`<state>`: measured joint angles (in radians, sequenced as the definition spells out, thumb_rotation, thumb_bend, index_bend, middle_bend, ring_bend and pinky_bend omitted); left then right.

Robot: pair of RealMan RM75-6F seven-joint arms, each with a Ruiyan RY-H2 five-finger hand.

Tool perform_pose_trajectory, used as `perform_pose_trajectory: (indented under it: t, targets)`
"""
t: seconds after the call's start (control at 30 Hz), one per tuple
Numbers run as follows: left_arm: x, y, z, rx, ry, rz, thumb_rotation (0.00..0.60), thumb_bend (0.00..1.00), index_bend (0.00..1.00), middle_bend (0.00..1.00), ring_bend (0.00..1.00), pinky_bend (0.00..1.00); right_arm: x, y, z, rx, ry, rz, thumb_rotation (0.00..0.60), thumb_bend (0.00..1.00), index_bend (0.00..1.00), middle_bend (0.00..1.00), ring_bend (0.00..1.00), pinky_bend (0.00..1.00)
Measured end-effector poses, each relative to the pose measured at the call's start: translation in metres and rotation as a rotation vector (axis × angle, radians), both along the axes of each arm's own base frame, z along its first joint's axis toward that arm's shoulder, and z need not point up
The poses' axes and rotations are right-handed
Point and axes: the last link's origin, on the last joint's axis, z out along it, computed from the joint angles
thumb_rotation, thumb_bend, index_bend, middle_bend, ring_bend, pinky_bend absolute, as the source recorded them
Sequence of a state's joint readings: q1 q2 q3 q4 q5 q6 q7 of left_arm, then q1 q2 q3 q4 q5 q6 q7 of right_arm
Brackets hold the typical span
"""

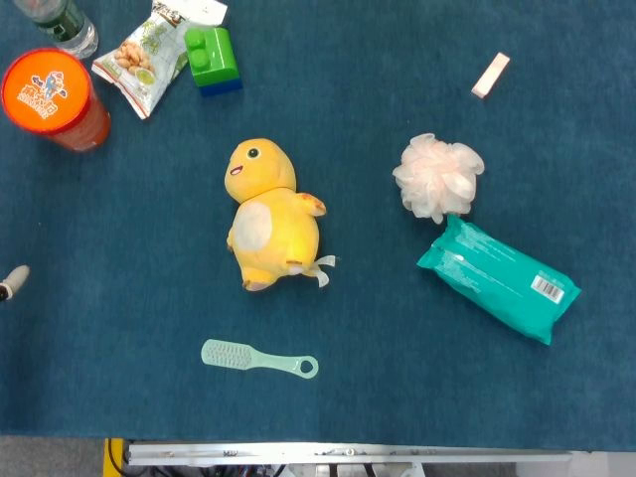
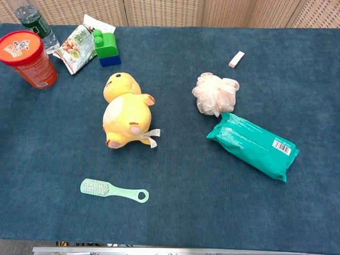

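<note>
Only a pale tip shows at the far-left edge of the head view, prob. a fingertip of the left robot hand (image 1: 12, 282); too little in frame to tell whether it's open or closed, and it holds nothing visible; the right robot hand isn't in either view.

The yellow chick plush (image 1: 266, 215) is lying on its back mid-tabletop, head toward the far side, well apart from the tip; a mint green brush (image 1: 256, 359) lies near of it, bristle end left, ring end right.

Right half: a pink bath pouf (image 1: 438, 176) touching or just beside the far end of a teal wipes pack (image 1: 499, 278), which lies diagonally w/ barcode at its near-right end; a small pink eraser (image 1: 490, 76) sits far right, well apart.

Far-left corner: orange-lidded red cup (image 1: 52, 97), a bottle (image 1: 62, 22) just behind it, a snack packet (image 1: 144, 57), and a green-on-blue toy block (image 1: 213, 59) touching the packet's right side; all on the blue tabletop (image 1: 397, 397).
</note>
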<state>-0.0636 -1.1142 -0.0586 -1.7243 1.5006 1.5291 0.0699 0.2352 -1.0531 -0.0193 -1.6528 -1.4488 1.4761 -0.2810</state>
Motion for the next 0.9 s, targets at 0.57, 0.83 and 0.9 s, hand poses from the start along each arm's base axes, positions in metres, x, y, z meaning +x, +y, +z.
perform_pose_trajectory:
  t: [0.57, 0.83, 0.9]
  targets:
    - [0.003, -0.003, -0.001, -0.004, -0.005, -0.007, 0.6, 0.11, 0.09, 0.03, 0.0, 0.0, 0.005, 0.0, -0.007, 0.053, -0.04, 0.066, 0.6, 0.05, 0.24, 0.29, 0.16, 0.27]
    - [0.008, 0.004, -0.002, -0.044, -0.044, -0.05, 0.6, 0.11, 0.09, 0.04, 0.0, 0.0, 0.011, -0.005, 0.006, 0.008, -0.06, 0.089, 0.6, 0.05, 0.24, 0.3, 0.16, 0.27]
    - [0.01, 0.006, -0.003, -0.061, -0.056, -0.071, 0.6, 0.11, 0.09, 0.04, 0.0, 0.0, 0.014, -0.007, 0.01, -0.01, -0.065, 0.095, 0.6, 0.05, 0.24, 0.3, 0.16, 0.27]
